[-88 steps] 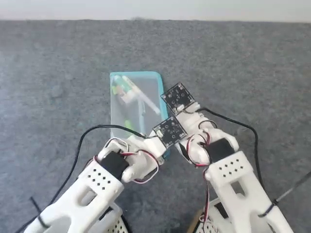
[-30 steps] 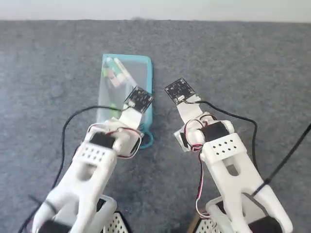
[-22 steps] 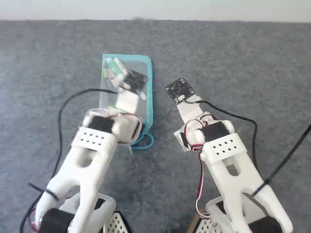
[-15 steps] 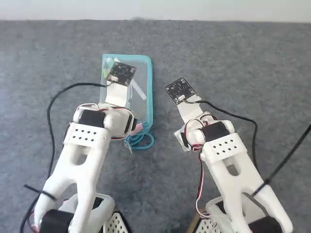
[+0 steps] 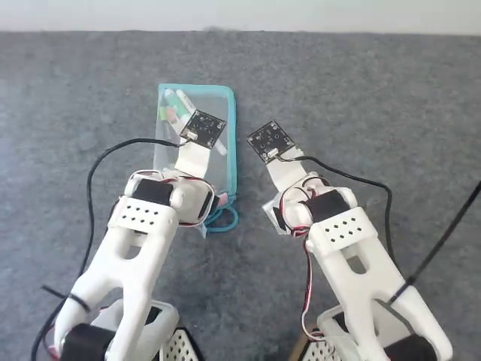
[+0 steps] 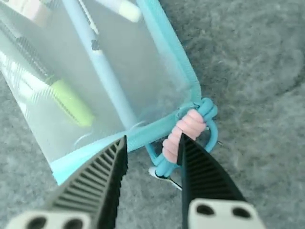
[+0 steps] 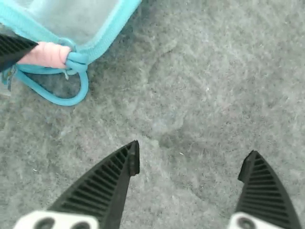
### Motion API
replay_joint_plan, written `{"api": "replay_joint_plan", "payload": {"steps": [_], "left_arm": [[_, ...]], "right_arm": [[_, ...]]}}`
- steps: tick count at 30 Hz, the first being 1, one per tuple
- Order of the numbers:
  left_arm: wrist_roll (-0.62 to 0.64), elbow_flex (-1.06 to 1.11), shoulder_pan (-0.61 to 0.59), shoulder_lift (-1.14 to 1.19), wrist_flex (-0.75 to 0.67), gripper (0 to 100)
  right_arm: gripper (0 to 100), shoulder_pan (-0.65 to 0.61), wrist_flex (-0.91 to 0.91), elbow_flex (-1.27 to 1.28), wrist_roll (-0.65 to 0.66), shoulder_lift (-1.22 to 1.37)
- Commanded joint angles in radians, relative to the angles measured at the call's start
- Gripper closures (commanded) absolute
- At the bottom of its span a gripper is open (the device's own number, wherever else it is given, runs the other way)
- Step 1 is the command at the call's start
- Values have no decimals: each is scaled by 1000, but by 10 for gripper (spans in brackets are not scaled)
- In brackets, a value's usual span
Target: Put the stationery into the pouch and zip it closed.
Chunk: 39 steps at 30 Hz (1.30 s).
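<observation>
Right now we see the clear plastic pouch with teal zip edging (image 5: 169,162) lying flat on the grey felt-like surface (image 7: 214,71), ahead of both arms. Inside it lie a pale blue pen (image 6: 102,71) and a green highlighter (image 6: 71,102), with more pens toward its far end. Its teal cord loop with a pink wrap (image 6: 183,131) trails off the near corner. Our left gripper (image 6: 152,142) hangs over that corner, jaws spread, one jaw just beside the pink wrap. Our right gripper (image 7: 191,151) is spread wide above the surface, near the loop but apart from it.
</observation>
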Motion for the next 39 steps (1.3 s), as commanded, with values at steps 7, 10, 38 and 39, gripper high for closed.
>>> {"api": "replay_joint_plan", "payload": {"steps": [7, 10, 38, 39], "left_arm": [[-57, -33, 11, -46, 28, 834], [-58, -25, 11, -26, -11, 834], [-121, -124, 44, 32, 49, 991], [-121, -151, 46, 3, 83, 991]], "right_arm": [[666, -4, -16, -6, -3, -1], [666, -5, -16, -6, -3, -1], [666, -5, -15, -5, -3, -1], [666, -5, -15, -5, -3, -1]]}}
